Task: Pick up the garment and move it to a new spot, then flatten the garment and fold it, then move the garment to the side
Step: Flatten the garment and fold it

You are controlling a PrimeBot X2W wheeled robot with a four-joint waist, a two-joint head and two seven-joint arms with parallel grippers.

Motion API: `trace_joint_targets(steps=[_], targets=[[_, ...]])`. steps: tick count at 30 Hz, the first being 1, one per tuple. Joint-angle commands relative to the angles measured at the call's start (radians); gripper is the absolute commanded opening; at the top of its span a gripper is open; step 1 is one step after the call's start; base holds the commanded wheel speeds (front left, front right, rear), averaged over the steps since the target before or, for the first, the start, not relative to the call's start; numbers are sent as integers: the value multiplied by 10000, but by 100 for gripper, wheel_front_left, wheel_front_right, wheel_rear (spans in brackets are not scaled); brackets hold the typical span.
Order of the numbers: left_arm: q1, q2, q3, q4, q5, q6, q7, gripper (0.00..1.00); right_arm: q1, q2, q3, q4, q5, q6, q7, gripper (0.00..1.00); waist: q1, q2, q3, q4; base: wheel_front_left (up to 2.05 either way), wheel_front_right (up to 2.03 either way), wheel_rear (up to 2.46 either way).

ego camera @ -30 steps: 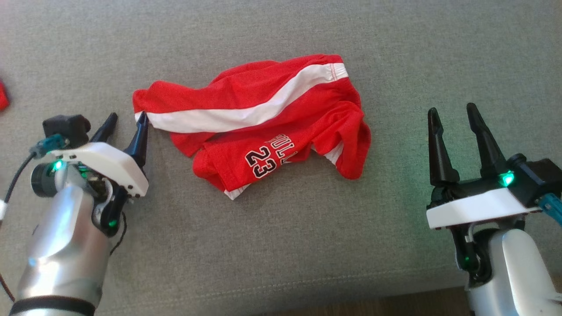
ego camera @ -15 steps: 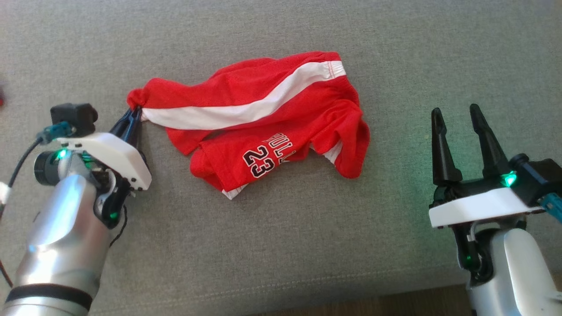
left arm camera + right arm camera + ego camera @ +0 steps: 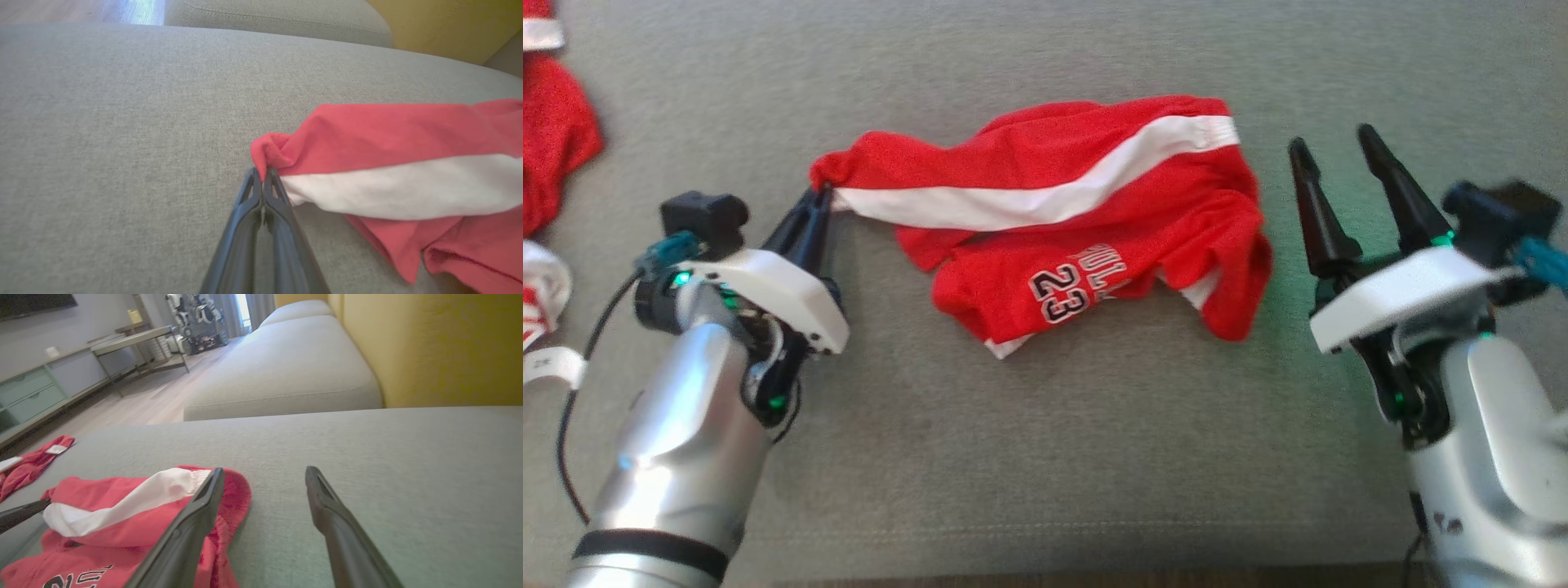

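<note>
The garment [image 3: 1078, 237] is a pair of red shorts with a white side stripe and a "23" print, lying crumpled on the grey sofa cushion [image 3: 1045, 457]. My left gripper [image 3: 818, 200] is shut on its left corner, and the left wrist view shows the pinched red hem [image 3: 271, 153] bunched above the closed fingertips [image 3: 261, 179]. My right gripper [image 3: 1330, 143] stands open just right of the garment's right edge, with nothing between its fingers. In the right wrist view the garment [image 3: 122, 514] lies left of and under the left finger [image 3: 196, 526].
More red clothing [image 3: 551, 131] lies at the cushion's far left, with a white tag [image 3: 551, 367] below it. A yellow backrest [image 3: 429, 347] rises behind the seat, and a second cushion [image 3: 286, 371] lies beyond. The cushion's front seam [image 3: 1045, 535] runs near the bottom.
My left gripper closed on the garment's left corner and bunched it. The right gripper moved up beside the garment's right edge. The head camera shifted, bringing the red clothing at far left into view.
</note>
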Motion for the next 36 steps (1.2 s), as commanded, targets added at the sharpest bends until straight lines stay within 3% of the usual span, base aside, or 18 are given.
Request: trace_joint_targets(steps=[1,7,8,9,11,15,21,28,36], targets=[[-281,220,197,-334,102,32,-117,0,-429,-168,505,-217,281,42,337,100,0,0,93,381,0,0,0],[-398,-33,37,-419,118,26,-299,0,-1038,-655,1154,166,898,42,1373,100,0,0,184,808,0,0,0],[-425,-85,-8,-439,120,20,-387,0,-1184,-768,1270,326,1103,42,1680,95,0,0,192,898,0,0,0],[-441,-112,-30,-454,122,17,-427,0,-1243,-832,1278,391,1155,42,1780,51,0,0,201,948,0,0,0],[-457,-127,-37,-499,130,14,-526,0,-1299,-836,1238,521,1360,42,1999,2,0,0,202,991,0,0,0],[-472,-68,65,-684,142,52,-709,0,-1402,-839,1146,395,1693,42,1987,0,0,0,189,976,0,0,0],[-539,218,438,-1680,282,268,-881,0,-1587,-1108,927,-321,1593,42,907,0,0,0,-106,744,0,0,0],[-965,695,1028,-4355,411,778,-802,0,-1788,-1446,634,-1904,1285,42,-545,0,0,0,-842,427,0,0,0],[-1486,1121,1281,-7354,635,1492,222,0,-1659,-1540,99,-3470,1096,42,-877,0,0,0,-1482,68,0,0,0]])
